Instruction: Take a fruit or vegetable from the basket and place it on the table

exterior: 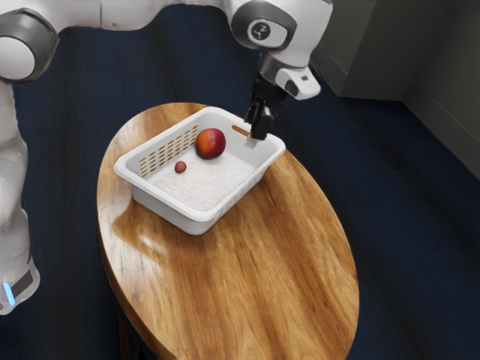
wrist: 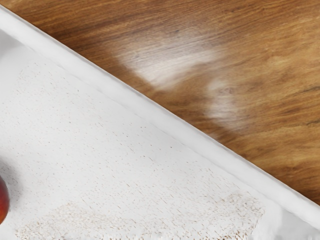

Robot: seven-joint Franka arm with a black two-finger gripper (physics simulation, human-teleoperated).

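The robot's black, narrow fingers [exterior: 257, 135] hung at one end of the basket, beside the slot in its short wall at the exterior view's right. Whether they stood apart or together could not be told, nor whether they brushed the wall; no fruit was seen at them. The slender black hand [exterior: 264, 105] above them pointed downward.

Close by, inside the white plastic basket with slotted walls [exterior: 160, 202], lay a large, round, red-and-orange fruit [exterior: 211, 143], well short of the fingers' reach. A small, round, dull-red fruit [exterior: 180, 167] rested farther from them, apart from the larger one. Both were on the basket's pale, speckled floor [exterior: 214, 180], so the thing to be moved was in the basket. The basket stood toward one end of the oval, glossy brown wooden table [exterior: 277, 262].

The step in hand was judged to be the approach, with the pick ahead. The next move called for the hand to travel over the basket toward a fruit, line up above it and descend with room on either side. The larger one looked the easier choice, though its round skin might roll, and the rim could catch a low-travelling hand.
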